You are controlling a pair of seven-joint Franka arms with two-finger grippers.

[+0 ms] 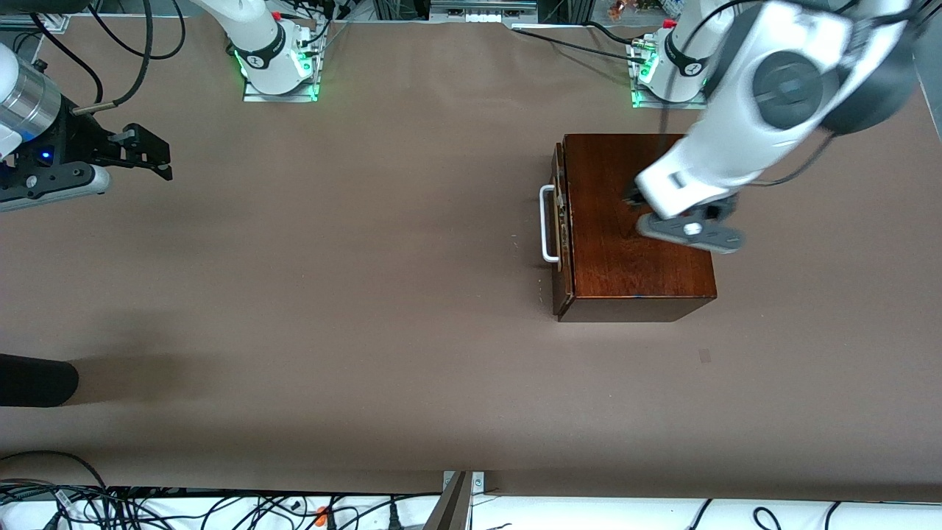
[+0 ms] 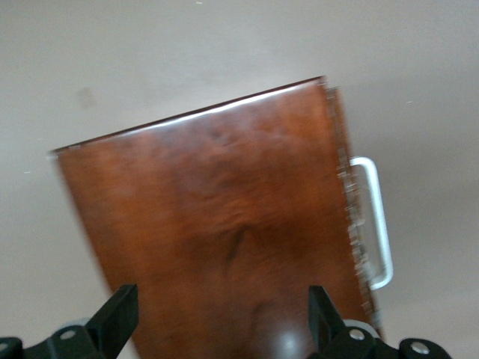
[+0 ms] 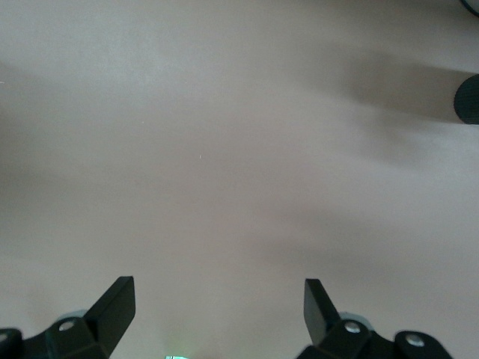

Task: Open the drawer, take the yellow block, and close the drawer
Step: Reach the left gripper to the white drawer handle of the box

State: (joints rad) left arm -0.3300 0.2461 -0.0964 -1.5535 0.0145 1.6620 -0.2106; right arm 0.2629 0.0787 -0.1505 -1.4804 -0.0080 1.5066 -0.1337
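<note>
While the drawer (image 1: pixel 561 221) sits pushed in, its front panel flush against the dark reddish-brown wooden box (image 1: pixel 636 228), only that panel's edge and the white U-shaped handle (image 1: pixel 547 224) show in the front view. The handle faces the right arm's end of the surface (image 1: pixel 353 294). The box stands toward the left arm's end, not far from the left arm's base (image 1: pixel 662 70). No part of the pale interior shows, and the yellow block appears in none of the views.

The left hand (image 1: pixel 647 202) hangs over the box top, largely covered by its own wrist in the front view. In the left wrist view its two fingers (image 2: pixel 112 318) stand wide apart, with nothing between them; the wood lid fills the gap, and the handle shows at one edge of the box. That view is streaked by motion blur.

The right hand (image 1: pixel 151 158) hangs in the air over bare surface at the right arm's end, well apart from the box. Its fingers (image 3: pixel 116 303) are spread wide and hold nothing; the right wrist view shows only brown surface beneath them.

A dark rounded object (image 1: pixel 37 380) juts in at the edge of the front view, nearer the camera than the right hand. Loose cables (image 1: pixel 88 500) lie along the near rim.
</note>
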